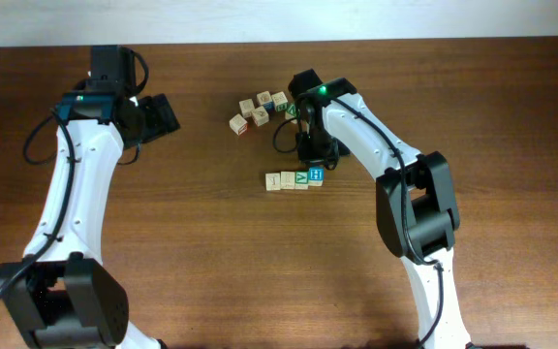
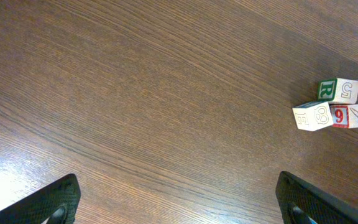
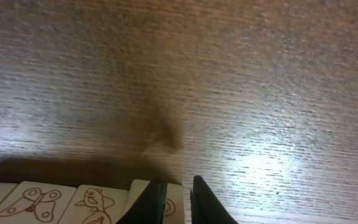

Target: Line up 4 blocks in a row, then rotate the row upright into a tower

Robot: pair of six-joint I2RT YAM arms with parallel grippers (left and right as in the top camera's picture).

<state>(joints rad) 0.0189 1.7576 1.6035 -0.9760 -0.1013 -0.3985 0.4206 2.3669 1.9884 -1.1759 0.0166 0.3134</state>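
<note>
Dark wood-grain surface point(image 1: 473, 87) fills every view. The four blocks point(image 1: 294, 179) lie in a touching row at mid-surface: the H block point(image 1: 316, 174) at one end, the V block point(image 1: 301, 178) next to it, then the tan pair point(image 1: 280, 180). A loose cluster point(image 1: 260, 109) of other cubes lies apart, farther back.

The right end effector point(image 1: 313, 155) hangs just beside the H end of the row. In its wrist view the fingers point(image 3: 157, 199) are drawn nearly together with only a sliver between them. They stand in front of the last cube of the row, and nothing shows clamped in that gap. The left end effector point(image 1: 161, 114) is spread wide and released, well apart from the row and holding nothing.

Risks, as I judge them:
- With the tips this narrow, a turn would come from pushing, not gripping. A nudge on the end cube could drag its touching neighbour and skew the row.
- A push off-centre may slide the cube instead of spinning it.
- Tips pressing on an edge could tip the cube onto another face.

Hard to make out:
- The wrist view cuts the row at the frame's bottom edge, so contact between tips and cube cannot be told.
- The fingers hide most of that cube's face.
</note>
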